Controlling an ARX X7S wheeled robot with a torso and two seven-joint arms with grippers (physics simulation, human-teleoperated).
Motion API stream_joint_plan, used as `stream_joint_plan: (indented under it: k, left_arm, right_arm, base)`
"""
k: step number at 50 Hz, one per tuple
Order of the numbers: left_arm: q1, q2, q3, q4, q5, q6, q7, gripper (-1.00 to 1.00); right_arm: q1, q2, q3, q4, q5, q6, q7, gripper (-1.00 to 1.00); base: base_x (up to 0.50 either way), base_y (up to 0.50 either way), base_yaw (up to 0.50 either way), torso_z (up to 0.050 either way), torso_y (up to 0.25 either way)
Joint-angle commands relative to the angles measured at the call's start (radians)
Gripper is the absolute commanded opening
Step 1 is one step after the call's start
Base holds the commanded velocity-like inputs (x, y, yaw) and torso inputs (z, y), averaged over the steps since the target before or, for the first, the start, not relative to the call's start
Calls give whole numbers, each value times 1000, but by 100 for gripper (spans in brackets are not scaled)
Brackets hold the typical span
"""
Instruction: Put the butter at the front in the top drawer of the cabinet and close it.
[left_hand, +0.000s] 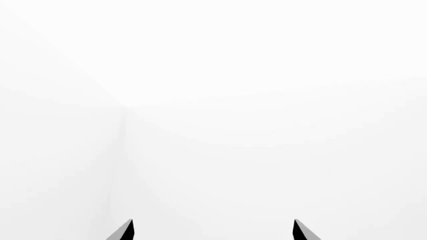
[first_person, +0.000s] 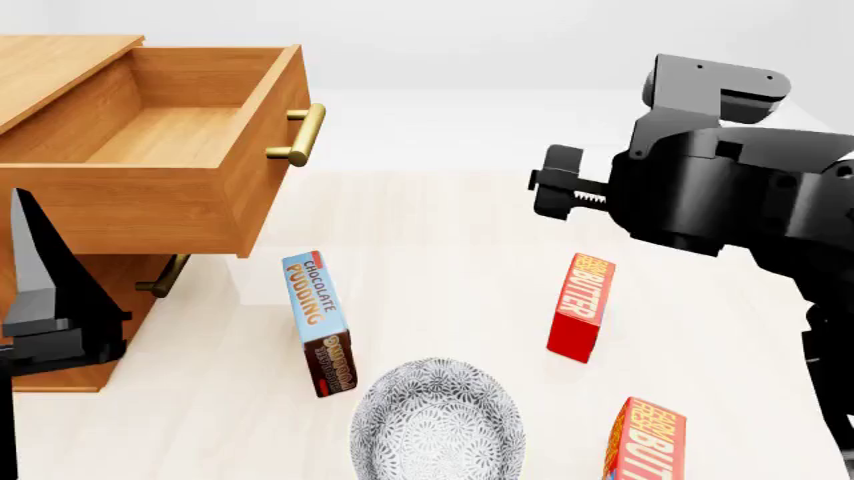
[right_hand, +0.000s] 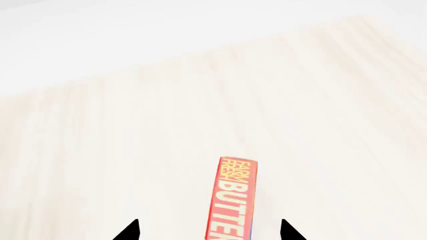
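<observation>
The small red rectangular butter carton (first_person: 582, 306) stands on edge on the pale wooden bench (first_person: 441, 230), a second like carton (first_person: 649, 440) nearer the robot. In the right wrist view the right gripper (right_hand: 209, 231) hangs over one carton (right_hand: 233, 198), tips apart either side. The orange-brown top drawer (first_person: 187, 150) of the wooden cabinet (first_person: 54, 60) stands open. The left gripper (left_hand: 213, 231) is spread, holding nothing.

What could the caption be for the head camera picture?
Open top drawer, two butter cartons, a pudding box and a bowl on the table, right gripper above.
</observation>
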Motion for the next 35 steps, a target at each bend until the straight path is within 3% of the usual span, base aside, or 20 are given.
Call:
stream_joint_plan:
  k: [1, 35]
  left_arm:
    - [11, 5, 13, -15, 12, 22, 4, 100]
    - [51, 7, 6, -33, 14, 68, 0, 100]
  right_arm:
    - [62, -37, -68, 154, -51, -33, -50, 100]
    - [158, -214, -245, 655, -309, -59, -363, 100]
  base:
    - [0, 0, 0, 0, 0]
    - [0, 0, 0, 0, 0]
